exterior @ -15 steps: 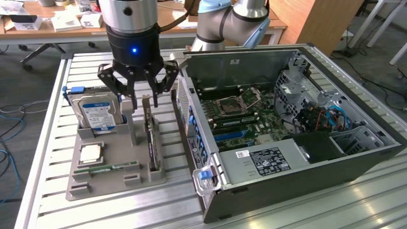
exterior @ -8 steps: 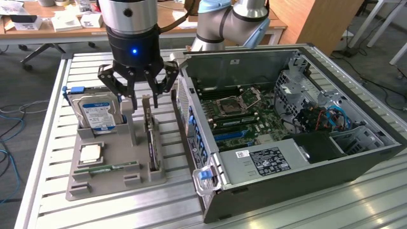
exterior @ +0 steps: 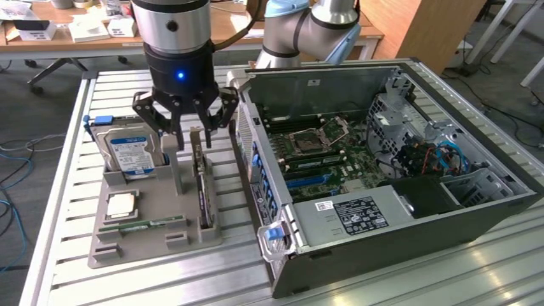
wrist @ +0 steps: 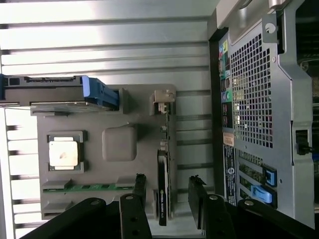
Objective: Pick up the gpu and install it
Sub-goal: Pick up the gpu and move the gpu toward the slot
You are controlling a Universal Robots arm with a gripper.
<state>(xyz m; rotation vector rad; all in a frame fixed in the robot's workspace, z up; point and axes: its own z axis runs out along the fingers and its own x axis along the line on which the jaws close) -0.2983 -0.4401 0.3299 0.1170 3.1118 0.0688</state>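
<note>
Claw (wrist: 168,181) is partly open and holds nothing. In the wrist view its two fingers (wrist: 140,186) sit either side of the gpu (wrist: 163,199), with no contact that I can see.

The gpu (exterior: 204,191) stands on edge in a slot of the grey tray (exterior: 136,245) on the table (exterior: 68,280). It's between the tray's other parts and the open case (exterior: 383,159).

Key relation: the gpu is straight below the claw (exterior: 193,127). Its long axis runs along the tray, roughly parallel to the case's near wall. The claw opening lies across the thin side of the board, so the alignment looks right for a pinch on the faces. Can't tell how much height remains.

Drive (exterior: 132,153), cpu (exterior: 121,204) and memory stick (exterior: 144,224) sit in the tray on the exterior view's left of the gpu.
</note>
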